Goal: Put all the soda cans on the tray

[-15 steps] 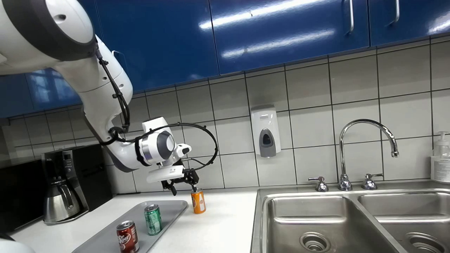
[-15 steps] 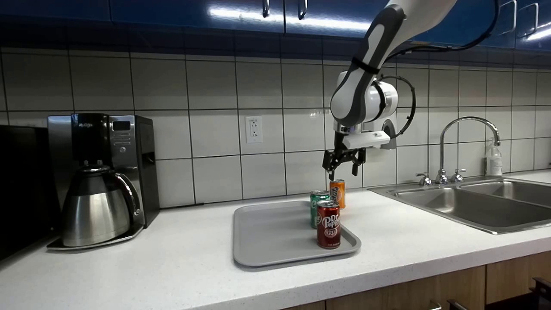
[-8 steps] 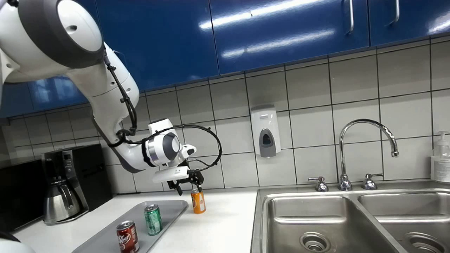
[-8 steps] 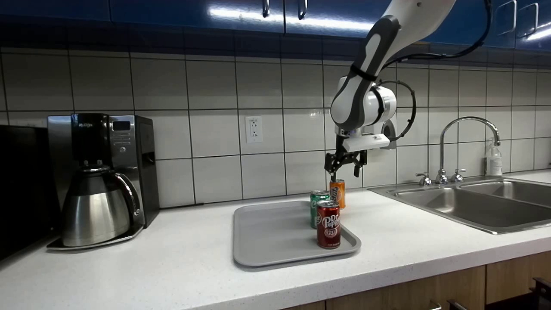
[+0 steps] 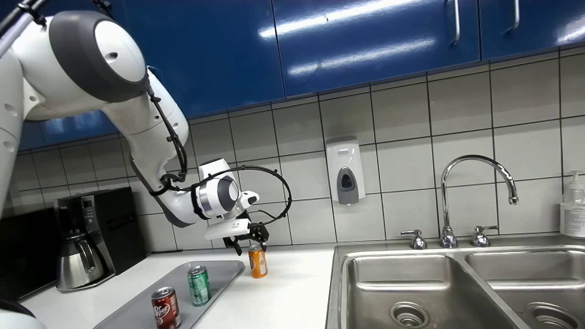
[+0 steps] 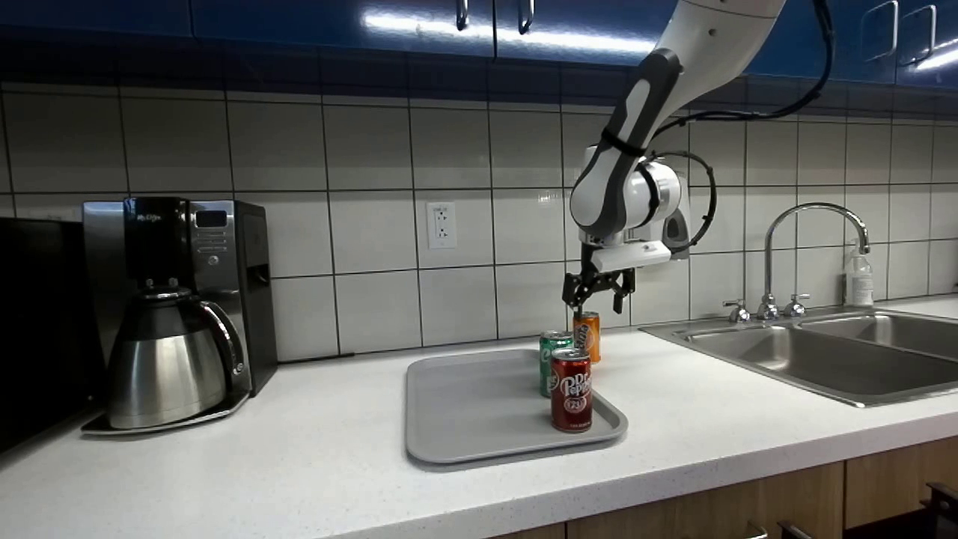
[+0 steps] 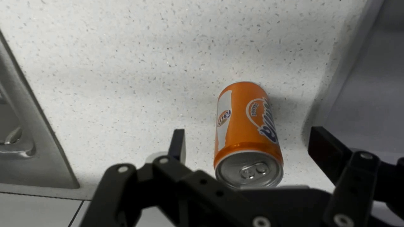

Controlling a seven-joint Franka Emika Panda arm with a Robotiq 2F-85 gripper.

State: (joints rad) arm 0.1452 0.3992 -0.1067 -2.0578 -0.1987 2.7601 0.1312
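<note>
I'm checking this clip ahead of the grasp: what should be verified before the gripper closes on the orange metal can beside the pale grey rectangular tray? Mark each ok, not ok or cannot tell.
1. Black two-fingered gripper open, holding nothing: ok.
2. Orange cylindrical metal can upright on the white speckled counter: ok.
3. That can between the fingers: ok, roughly centred in the wrist view.
4. Grip depth sufficient: cannot tell; in both exterior views the fingers reach only about the can's top.
5. Red metal can and green metal can upright on the pale grey rectangular tray: ok.
6. Orange can on the tray: not ok, it stands beside it.
</note>
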